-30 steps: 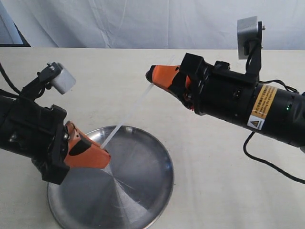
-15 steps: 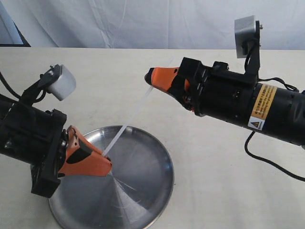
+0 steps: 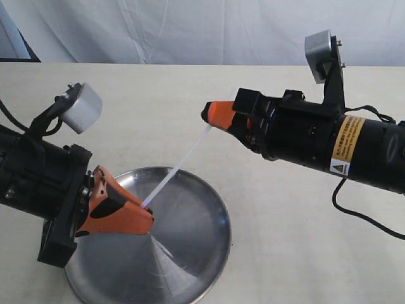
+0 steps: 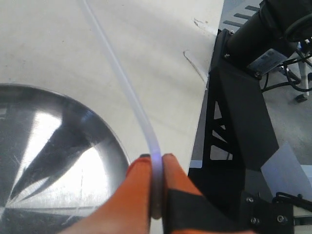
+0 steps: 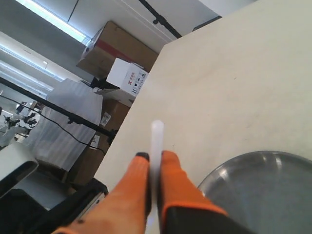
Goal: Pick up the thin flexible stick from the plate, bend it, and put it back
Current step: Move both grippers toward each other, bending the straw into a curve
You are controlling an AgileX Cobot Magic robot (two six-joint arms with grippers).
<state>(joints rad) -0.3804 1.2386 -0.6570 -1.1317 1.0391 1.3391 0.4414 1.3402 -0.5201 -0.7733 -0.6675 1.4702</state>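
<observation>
The thin translucent-white stick (image 3: 179, 167) hangs in the air above the table, slanting from lower left to upper right and curving slightly. My left gripper (image 3: 149, 214) is shut on its lower end, just over the round steel plate (image 3: 190, 253). My right gripper (image 3: 207, 114) is shut on its upper end. In the left wrist view the stick (image 4: 127, 87) bows away from the orange fingers (image 4: 131, 195), with the left gripper (image 4: 156, 157) clamped on it beside the plate (image 4: 53, 161). In the right wrist view a short stick tip (image 5: 156, 134) pokes out past the right gripper (image 5: 156, 156), the plate (image 5: 273, 195) beside it.
The beige tabletop (image 3: 158, 101) runs back to a white cloth backdrop (image 3: 190, 31). The table edge and a black frame (image 4: 234, 126) show in the left wrist view. Cardboard boxes (image 5: 119, 58) stand beyond the table in the right wrist view.
Both grippers have moved with the stick held between them: the left tip shifted right and tilted flatter over the plate, the right gripper moved slightly down. The stick now shows a slight bow.
</observation>
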